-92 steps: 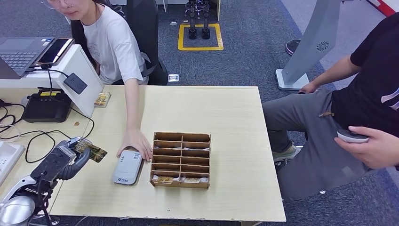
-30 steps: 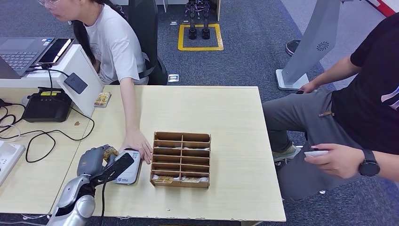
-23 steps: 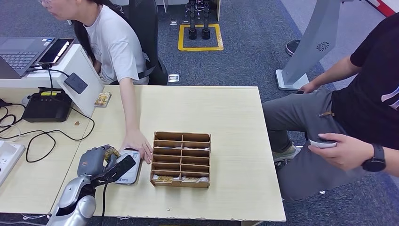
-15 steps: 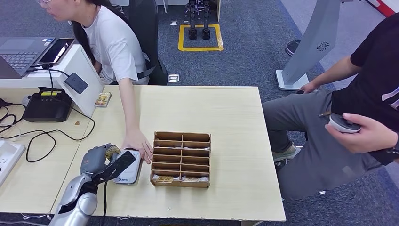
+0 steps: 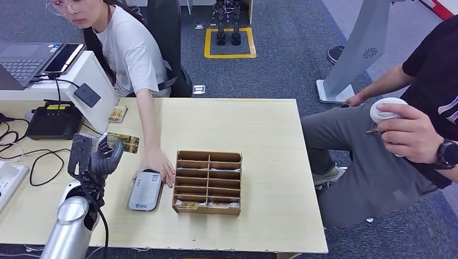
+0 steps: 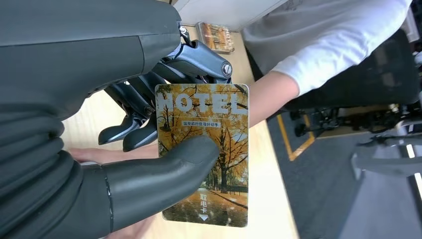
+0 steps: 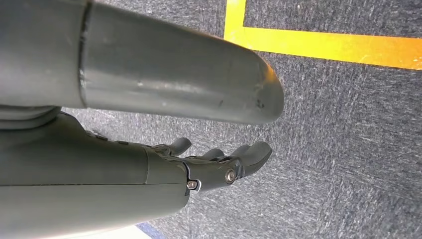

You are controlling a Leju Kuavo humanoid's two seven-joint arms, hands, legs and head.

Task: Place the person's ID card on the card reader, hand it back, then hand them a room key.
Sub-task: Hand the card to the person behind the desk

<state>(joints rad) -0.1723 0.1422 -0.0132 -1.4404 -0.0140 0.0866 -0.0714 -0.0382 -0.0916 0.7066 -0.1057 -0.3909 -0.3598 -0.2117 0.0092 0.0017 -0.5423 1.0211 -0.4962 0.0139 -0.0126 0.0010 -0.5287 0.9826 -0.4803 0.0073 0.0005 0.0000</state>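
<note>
Left hand [image 5: 96, 157] pinches the yellow tree-print HOTEL card [image 5: 122, 143] above the grey card reader [image 5: 145, 191]; looks like hand-back step, next reaching toward the person.

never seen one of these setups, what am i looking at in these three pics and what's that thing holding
A humanoid robot with two silver arms stands at a wooden desk. The wide picture comes from its head, looking down. The other two come from cameras at its wrists.

The left robot hand holds up a card printed HOTEL, thumb pressed on its face. The right robot hand hangs over grey carpet, holding nothing.

On the desk lie a grey card reader, touched by a seated person's hand, and a wooden tray of compartments with a few cards.
</note>
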